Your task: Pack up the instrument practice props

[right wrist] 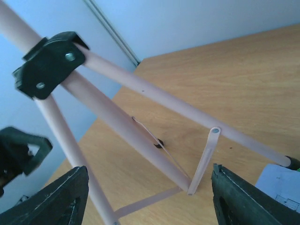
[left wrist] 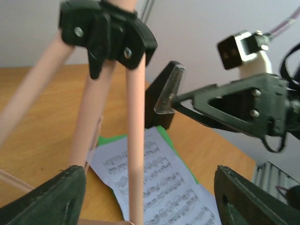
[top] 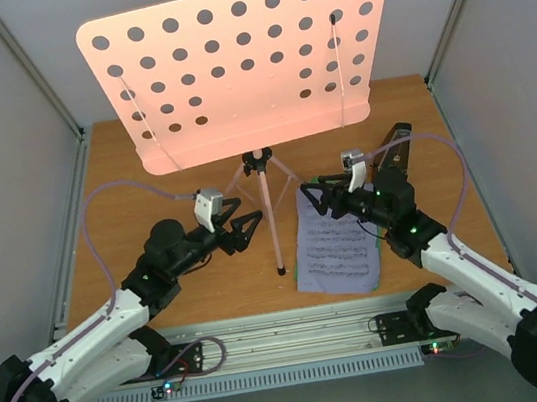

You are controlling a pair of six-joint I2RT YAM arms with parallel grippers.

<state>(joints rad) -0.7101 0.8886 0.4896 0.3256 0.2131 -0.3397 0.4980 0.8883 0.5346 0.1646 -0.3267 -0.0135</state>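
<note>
Music stand first, since both pairs of my fingers are at it. My left fingers are spread wide and grip nothing. One pink leg runs up the middle of the gap between them, touching neither as far as I can see. My right fingers are likewise apart and empty, with the splayed legs and their thin braces crossing the space ahead of them. Both pairs sit low, either side of the tripod, below its black hub.

Right of the near leg, in the lower middle of the overhead frame, the sheets lie flat on the worktop. White lies over green, and their long side runs roughly up and down the frame. The metronome stands at the upper right, just above my right arm in the frame.

By my reckoning nothing is packed yet. The stand is fully unfolded, the sheets are loose, the metronome is out, and I see no bag or case.

The stand is in the middle of the worktop with its post upright, so its long axis is vertical. Its punched desk, at the top of the frame, spreads left to right and tilts back, its face toward my bases.
</note>
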